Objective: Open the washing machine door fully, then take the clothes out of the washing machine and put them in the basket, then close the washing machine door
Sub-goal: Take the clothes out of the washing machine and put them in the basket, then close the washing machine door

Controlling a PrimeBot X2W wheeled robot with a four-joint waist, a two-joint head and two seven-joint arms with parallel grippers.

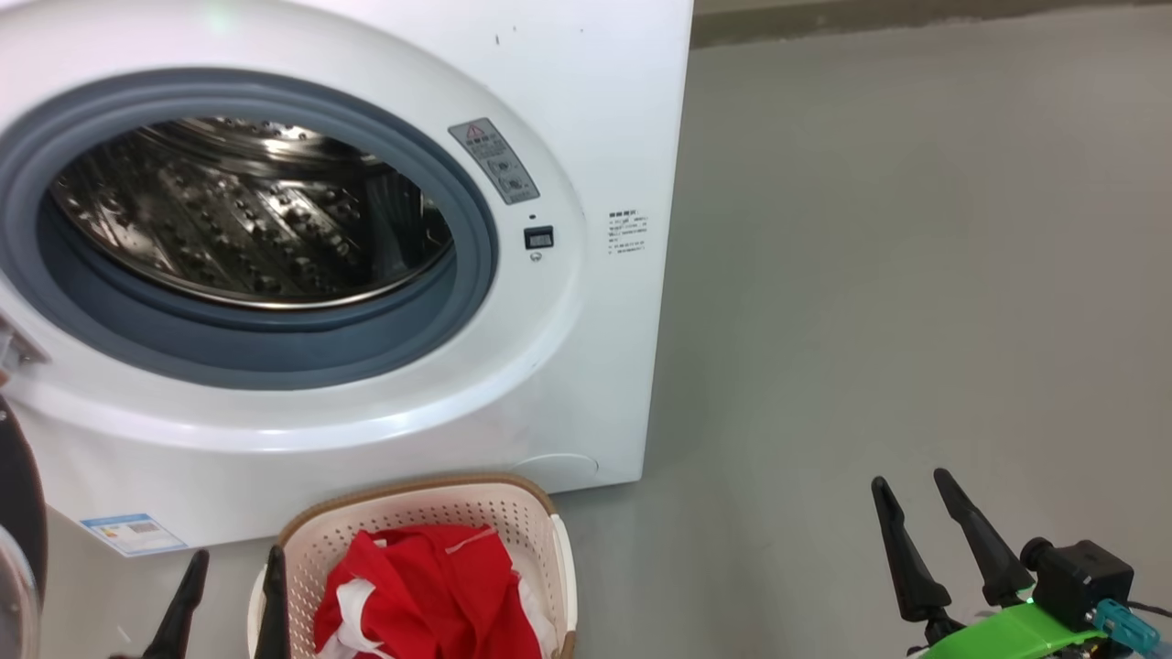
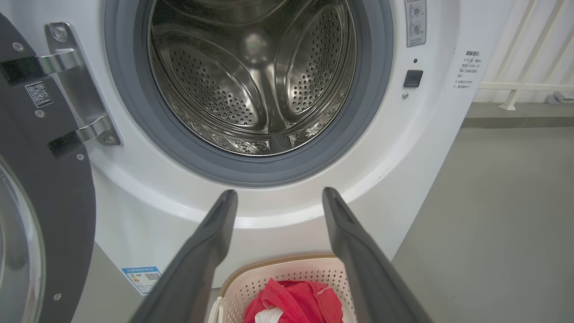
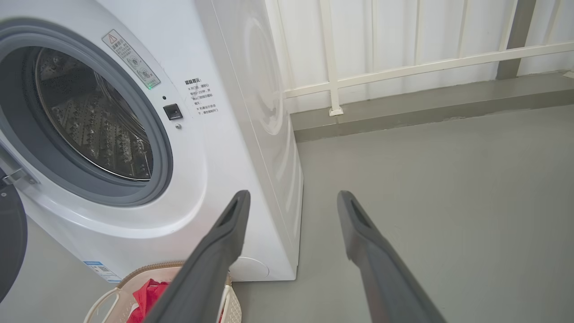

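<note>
The white washing machine (image 1: 586,110) stands with its steel drum (image 2: 251,76) showing no clothes inside. Its black-rimmed door (image 2: 49,202) hangs swung open on the left hinge. On the floor in front sits the cream basket (image 1: 430,513) holding the red clothes (image 1: 421,590) with white trim. My left gripper (image 1: 233,558) is open just left of the basket, above it in the left wrist view (image 2: 279,195), nothing between its fingers. My right gripper (image 1: 908,480) is open over bare floor right of the machine, also empty (image 3: 291,195).
Grey floor (image 1: 916,275) stretches to the right of the machine. A white railing (image 3: 403,67) and a low kerb run along the wall behind. The open door's edge (image 1: 18,513) juts out at the far left.
</note>
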